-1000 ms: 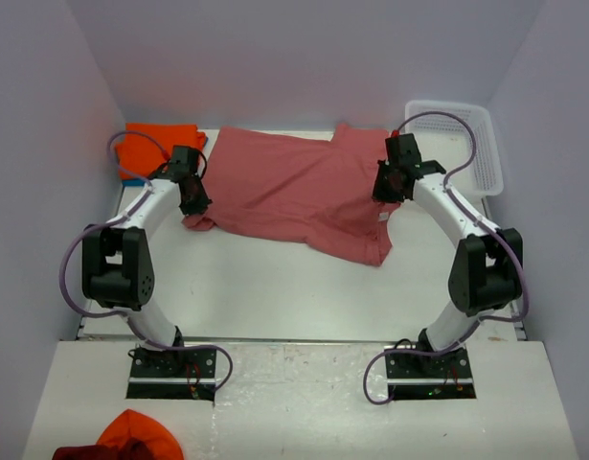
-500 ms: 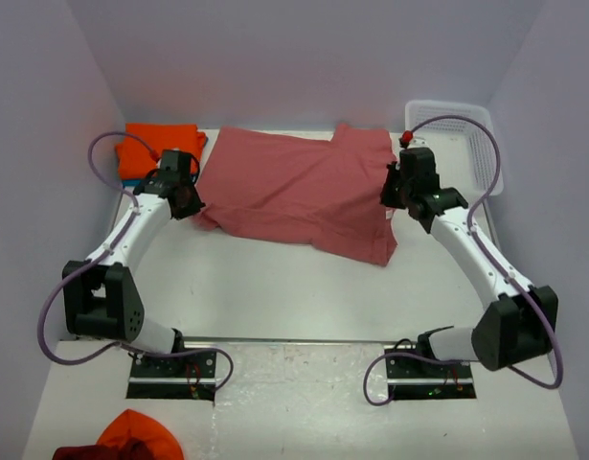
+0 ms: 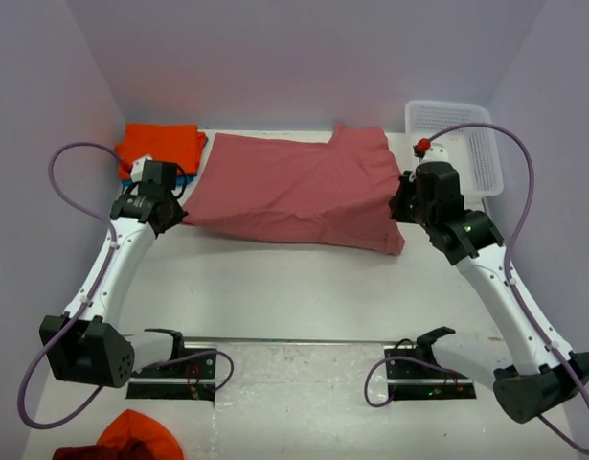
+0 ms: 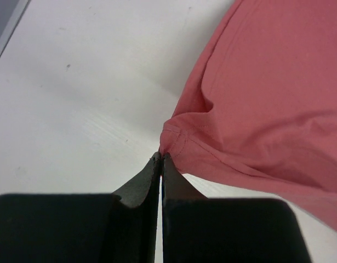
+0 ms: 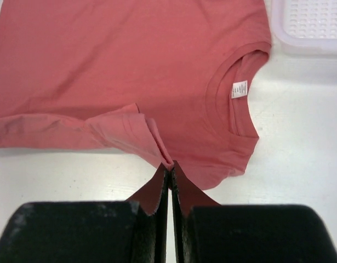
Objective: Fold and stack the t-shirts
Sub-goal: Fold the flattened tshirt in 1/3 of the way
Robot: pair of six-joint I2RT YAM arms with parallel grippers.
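the salmon-red t-shirt (image 3: pixel 304 192) is laid across the far half of the white desk (image 3: pixel 294 287) and is held taut between the 2 grippers. the left gripper (image 3: pixel 172 211) is closed on the shirt's left corner. in the left wrist view the hem is seen pinched at the very tips, and the cloth beside them is raised off the desk, with a shadow cast beneath it. the right gripper (image 3: pixel 401 203) is closed on a fold at the shirt's near right edge, close to the collar. in the right wrist view a narrow ridge of fabric is drawn up to the tips, and the neck opening with its small white tag (image 5: pixel 239 89) is seen just to the right of that ridge.

the orange t-shirt (image 3: pixel 160 146) is folded in the far left corner, just beside the salmon-red shirt's left edge. a sliver of blue (image 3: pixel 182 178) is seen at its near edge; it may be the teal-blue t-shirt, but too little is shown to be sure. the white lattice basket (image 3: pixel 486 158) is placed in the far right corner, just beside the shirt's far right sleeve. a heap of orange and dark red cloth (image 3: pixel 131 436) is seen at the near left, in front of the left arm's base.
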